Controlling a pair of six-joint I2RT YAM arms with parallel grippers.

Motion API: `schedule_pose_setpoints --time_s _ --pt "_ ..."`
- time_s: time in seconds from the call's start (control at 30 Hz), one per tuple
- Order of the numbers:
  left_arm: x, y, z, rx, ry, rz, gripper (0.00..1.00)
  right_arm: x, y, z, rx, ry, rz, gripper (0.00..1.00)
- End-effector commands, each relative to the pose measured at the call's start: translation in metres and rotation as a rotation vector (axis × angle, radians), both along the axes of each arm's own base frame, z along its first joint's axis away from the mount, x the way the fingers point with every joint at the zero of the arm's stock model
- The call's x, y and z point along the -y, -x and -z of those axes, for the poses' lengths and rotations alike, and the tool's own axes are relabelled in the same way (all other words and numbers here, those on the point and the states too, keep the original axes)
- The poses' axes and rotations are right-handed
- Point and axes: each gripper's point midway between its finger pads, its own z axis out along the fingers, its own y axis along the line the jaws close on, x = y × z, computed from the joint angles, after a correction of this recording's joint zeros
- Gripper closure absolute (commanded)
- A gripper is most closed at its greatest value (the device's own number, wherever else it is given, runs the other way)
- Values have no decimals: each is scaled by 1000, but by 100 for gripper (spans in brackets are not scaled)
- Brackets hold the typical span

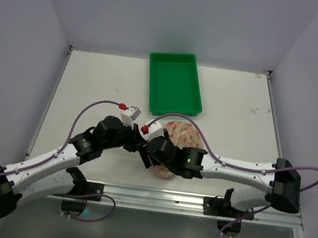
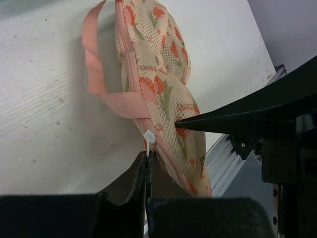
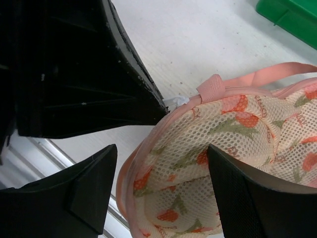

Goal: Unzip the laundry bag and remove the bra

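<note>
Top external: laundry bag lies by the desk's near edge, long axis pointing toward the far edge. Left wrist: left fingers, closed, pinch its zip pull. Right wrist: right fingers, spread wide, straddle its near lobe ungripped.

A peanut-shaped, two-lobed laundry bag of pale mesh printed with orange-red flowers is seen on the counter, close to its near edge. Its pink zipper edging appears closed where visible, and a pink loop is spread beside it.
</note>
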Motion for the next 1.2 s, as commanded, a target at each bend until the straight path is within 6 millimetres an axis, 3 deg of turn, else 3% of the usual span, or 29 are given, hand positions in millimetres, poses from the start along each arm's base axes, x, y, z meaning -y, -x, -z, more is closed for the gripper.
schedule_pose_setpoints --time_s 0.0,0.13,0.17,0.27,0.3,0.37,0.43,0.47,0.57,0.6,0.63,0.7,0.73,0.83,0.9,0.93,0.97,1.07,1.17 --pt "13 -1 -34 49 91 30 100 -8 -16 -11 73 -22 97 25" --pt "16 1 -47 66 117 47 100 15 -28 3 84 69 269 35" --pt "16 1 -49 68 123 48 100 30 -31 8 97 125 313 50" --pt "15 1 -56 86 134 42 100 38 -28 13 76 141 342 74" --pt "14 1 -58 91 134 39 100 40 -26 15 69 149 335 88" --pt "10 -3 -55 99 110 14 100 47 -20 13 52 126 315 100" --pt "6 -6 -52 99 80 -3 100 51 -7 19 7 116 239 100" --pt "3 -10 -49 106 60 -28 100 52 -2 6 -1 55 205 100" --pt "-1 -15 -43 108 30 -57 100 56 17 6 -43 -1 90 100" --pt "-1 -17 -41 106 24 -64 100 59 21 -10 -32 -68 61 100" --pt "-2 -18 -40 106 18 -68 100 64 29 -4 -52 -72 22 100" --pt "-3 -21 -34 99 -2 -81 100 71 35 -19 -36 -140 -17 100" --pt "-4 -21 -32 95 -9 -85 100 75 41 -15 -48 -144 -45 100" --pt "-4 -22 -27 88 -22 -91 100 83 47 -17 -46 -152 -83 94" --pt "-4 -23 -25 84 -28 -90 100 87 48 -13 -50 -135 -85 83" --pt "-3 -23 -25 84 -26 -88 100 87 48 -15 -52 -133 -84 74" --pt "-3 -22 -24 79 -29 -81 100 86 49 -16 -55 -135 -85 57" --pt "0 -19 -24 70 -22 -63 100 75 48 -32 -50 -167 -95 32" --pt "2 -16 -24 60 -13 -53 100 62 43 -52 -32 -197 -93 20"
